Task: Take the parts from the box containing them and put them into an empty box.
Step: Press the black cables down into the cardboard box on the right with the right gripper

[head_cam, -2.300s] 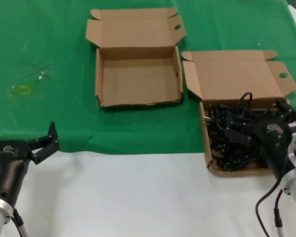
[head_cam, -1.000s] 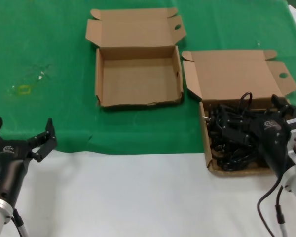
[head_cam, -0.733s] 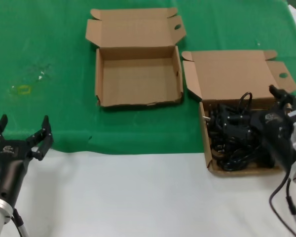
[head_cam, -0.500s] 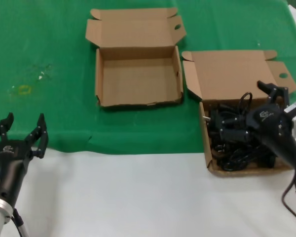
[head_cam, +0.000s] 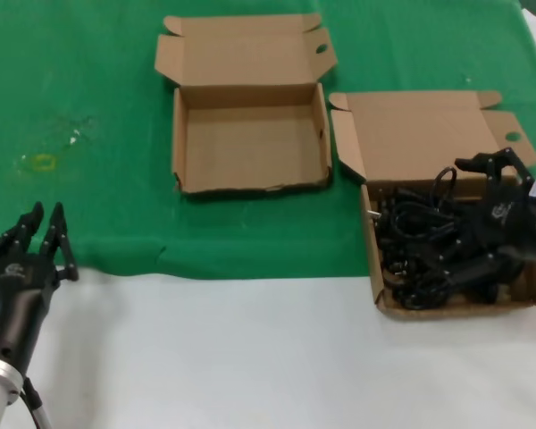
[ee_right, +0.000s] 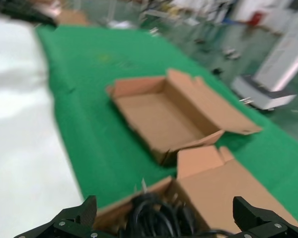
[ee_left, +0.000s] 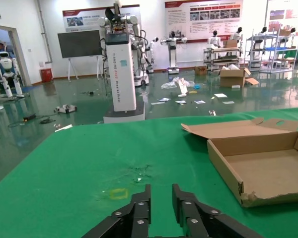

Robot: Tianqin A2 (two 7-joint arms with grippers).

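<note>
Head view: your right gripper [head_cam: 482, 214] hangs spread wide over the cables [head_cam: 420, 246], a tangle with no clear long axis filling the eared box [head_cam: 456, 308], nothing gripped; the strip-lid box [head_cam: 250, 134] sits up-left of it. Left wrist view shows your left gripper [ee_left: 160, 198] nearly closed, empty, short of that strip-lid box [ee_left: 258, 163]. Right wrist view shows wide-apart fingertips [ee_right: 87, 210] over the cables [ee_right: 154, 213].

The head camera looks forward and down on the worktop [head_cam: 250, 357], taking in both boxes from above. The left wrist camera sits low, near the green cloth [ee_left: 89, 163], facing level across it toward the hall. The right wrist camera hangs just over the cable-filled box [ee_right: 228, 193] (looking obliquely). All three share the empty box [head_cam: 250, 134] [ee_left: 260, 168] [ee_right: 164, 114].
</note>
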